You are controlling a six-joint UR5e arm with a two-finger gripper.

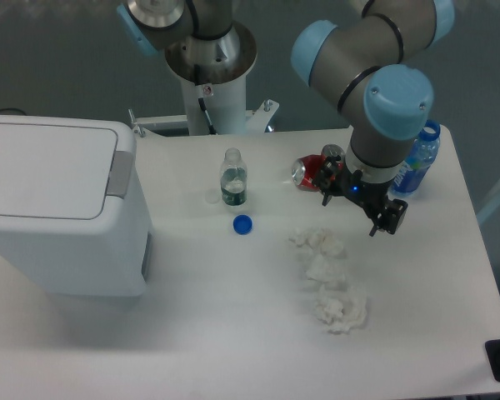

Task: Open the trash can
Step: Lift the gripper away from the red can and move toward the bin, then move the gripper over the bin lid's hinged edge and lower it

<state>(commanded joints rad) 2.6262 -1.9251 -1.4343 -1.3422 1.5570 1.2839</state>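
Observation:
The trash can [62, 217] is a large white boxy bin at the table's left edge. Its flat lid [46, 167] lies shut, and the grey push-bar [121, 172] runs along the rim on its right side. My gripper [351, 216] hangs over the right part of the table, far to the right of the bin, just in front of a red can. Its two black fingers point down, stand apart and hold nothing.
A small uncapped clear bottle [233, 178] stands mid-table with a blue cap [242, 224] in front of it. A crushed red can [311, 172] lies and a blue-capped bottle [418, 160] stands behind the gripper. Crumpled white tissues [329, 279] lie at front right.

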